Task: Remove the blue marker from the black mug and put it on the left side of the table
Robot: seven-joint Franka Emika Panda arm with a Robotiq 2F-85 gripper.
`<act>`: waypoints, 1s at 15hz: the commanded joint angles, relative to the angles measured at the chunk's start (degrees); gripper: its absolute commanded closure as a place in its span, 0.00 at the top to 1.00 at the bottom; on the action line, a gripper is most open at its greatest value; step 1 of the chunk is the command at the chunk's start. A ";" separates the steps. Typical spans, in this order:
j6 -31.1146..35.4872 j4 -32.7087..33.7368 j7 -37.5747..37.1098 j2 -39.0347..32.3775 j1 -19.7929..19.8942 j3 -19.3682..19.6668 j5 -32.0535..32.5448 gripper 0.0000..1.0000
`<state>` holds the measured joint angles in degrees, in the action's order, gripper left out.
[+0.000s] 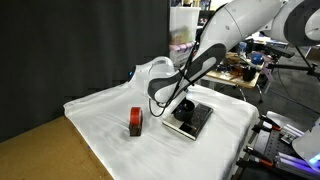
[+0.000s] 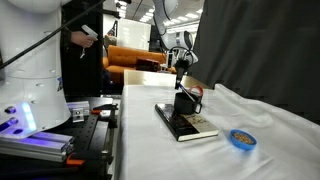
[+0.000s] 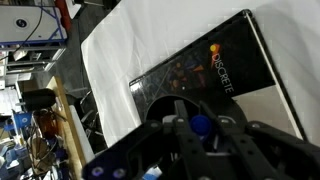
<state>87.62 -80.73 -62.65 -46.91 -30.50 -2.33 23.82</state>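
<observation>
Two things by black mug (image 2: 187,102): black slab (image 2: 188,125), blue bowl (image 2: 240,138); jaws tight around blue marker (image 3: 201,125).

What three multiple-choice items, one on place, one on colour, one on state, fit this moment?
1. Where does the black mug stand?
A) on the floor
B) on the flat black slab
C) on a chair

2. What colour is the small round bowl on the white cloth?
A) red
B) green
C) blue

3. How is the hand?
A) shut on the blue marker
B) open and empty
C) shut on a spoon

Key:
1 B, the mug's base sits on the slab in an exterior view.
2 C, the bowl shows blue against the cloth.
3 A, the wrist view shows the marker's blue end pinched in the hand.
</observation>
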 commanded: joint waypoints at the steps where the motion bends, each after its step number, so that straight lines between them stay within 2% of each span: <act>1: -1.65 1.79 1.22 -0.85 -0.05 0.01 1.14 0.05; 15: -1.61 4.63 2.20 -1.93 0.01 0.92 3.23 0.05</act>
<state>87.59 -78.94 -62.06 -47.21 -30.43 -1.51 25.75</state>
